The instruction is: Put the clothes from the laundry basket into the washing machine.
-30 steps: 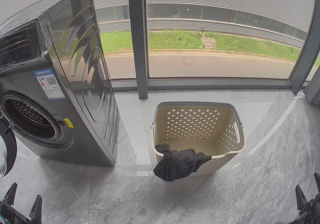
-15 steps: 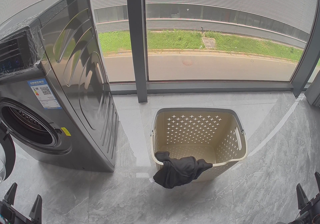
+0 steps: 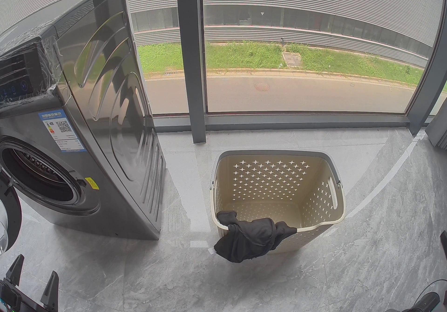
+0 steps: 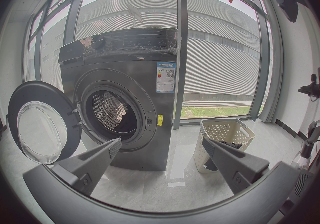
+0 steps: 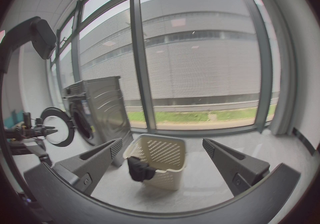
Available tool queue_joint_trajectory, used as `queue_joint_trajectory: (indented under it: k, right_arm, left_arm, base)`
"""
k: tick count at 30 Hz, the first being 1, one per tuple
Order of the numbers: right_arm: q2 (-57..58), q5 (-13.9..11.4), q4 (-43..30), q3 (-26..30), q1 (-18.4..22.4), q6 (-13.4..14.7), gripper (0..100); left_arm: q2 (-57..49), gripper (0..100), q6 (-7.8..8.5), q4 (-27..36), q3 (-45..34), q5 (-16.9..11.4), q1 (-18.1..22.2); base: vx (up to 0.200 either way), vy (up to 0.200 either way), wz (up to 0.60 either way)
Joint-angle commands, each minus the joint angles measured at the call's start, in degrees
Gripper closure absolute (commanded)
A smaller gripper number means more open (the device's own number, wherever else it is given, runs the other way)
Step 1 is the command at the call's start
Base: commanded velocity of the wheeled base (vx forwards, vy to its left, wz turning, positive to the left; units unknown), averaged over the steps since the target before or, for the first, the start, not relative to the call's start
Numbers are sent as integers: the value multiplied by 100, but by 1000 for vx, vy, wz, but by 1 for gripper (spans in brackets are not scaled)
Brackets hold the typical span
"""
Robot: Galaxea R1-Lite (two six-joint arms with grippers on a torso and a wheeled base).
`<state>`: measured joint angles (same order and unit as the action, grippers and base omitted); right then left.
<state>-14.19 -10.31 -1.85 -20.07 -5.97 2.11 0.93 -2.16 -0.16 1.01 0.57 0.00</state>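
A cream laundry basket (image 3: 274, 154) stands on the floor in front of the window. A black garment (image 3: 251, 239) hangs over its near rim, half outside. To the basket's left the grey washing machine (image 3: 107, 108) has its round door (image 4: 43, 127) swung open, so the steel drum (image 4: 110, 111) shows. My left gripper (image 3: 35, 273) sits low at the near left, open and holding nothing, short of the machine. My right gripper (image 5: 161, 142) is open and holding nothing, well back from the basket (image 5: 163, 154) and the garment (image 5: 138, 169).
A glass wall with a dark pillar (image 3: 191, 47) runs behind the machine and basket. Bare grey marble floor (image 3: 186, 271) lies between me, the machine and the basket. The open door juts out at the machine's left side (image 3: 9, 215).
The head camera shifted early on, so the whole scene slid. Since then my right gripper has risen almost out of the head view's lower right corner. Basket, garment and left gripper are unmoved.
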Motion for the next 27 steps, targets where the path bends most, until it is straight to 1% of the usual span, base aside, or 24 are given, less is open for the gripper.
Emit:
queue_joint_trajectory:
  k: [1,2,5,6,7,8,11,12,13,14,16,23,24,25,27]
  right_arm:
    - [-2123,-867,10,-50,-1064,158,0]
    - [-2369,-929,97,-50,-1169,193,0]
    - [-3116,-937,440,-6,-1371,404,0]
    - [-3371,-937,563,3,-1424,431,0]
    - [-3371,-937,563,3,-1424,431,0]
    - [-3749,-937,783,29,-1486,439,0]
    - [-4338,-937,1187,38,-1530,457,0]
    - [-4338,-937,1187,38,-1530,457,0]
    - [-4698,-937,1442,38,-1530,457,0]
    - [-4698,-937,1442,38,-1530,457,0]
    - [-5217,-902,1811,29,-1538,439,0]
    - [-6394,-858,2585,-41,-1653,466,0]
    - [-6394,-858,2585,-41,-1653,466,0]
    - [-6737,-788,2875,-41,-1661,466,0]
    - [-7089,-665,3226,-50,-1732,475,0]
  left_arm:
    - [-84,0,5,-2,-101,4,0]
    - [-84,0,-4,-2,-101,4,0]
    - [-84,0,5,-2,-92,4,0]
    - [-84,0,14,-2,-101,4,0]
    - [-84,0,14,-2,-101,4,0]
    - [-84,0,14,-2,-92,4,0]
    - [-84,0,14,-2,-101,4,0]
    - [-84,0,14,-2,-101,4,0]
    - [-93,0,14,-2,-101,-5,0]
    - [-93,0,14,-2,-101,-5,0]
    - [-93,0,22,-2,-101,-5,0]
    - [-84,0,31,-2,-101,-13,0]
    - [-84,0,31,-2,-101,-13,0]
    - [-93,0,22,-2,-92,-22,0]
    - [-93,0,22,-2,-92,-22,0]
  base:
    - [0,0,0]
    - [0,0,0]
    - [0,0,0]
    - [0,0,0]
    - [0,0,0]
    - [0,0,0]
    - [0,0,0]
    - [0,0,0]
    - [0,0,0]
    - [0,0,0]
    - [0,0,0]
    - [0,0,0]
    - [0,0,0]
    - [0,0,0]
    - [0,0,0]
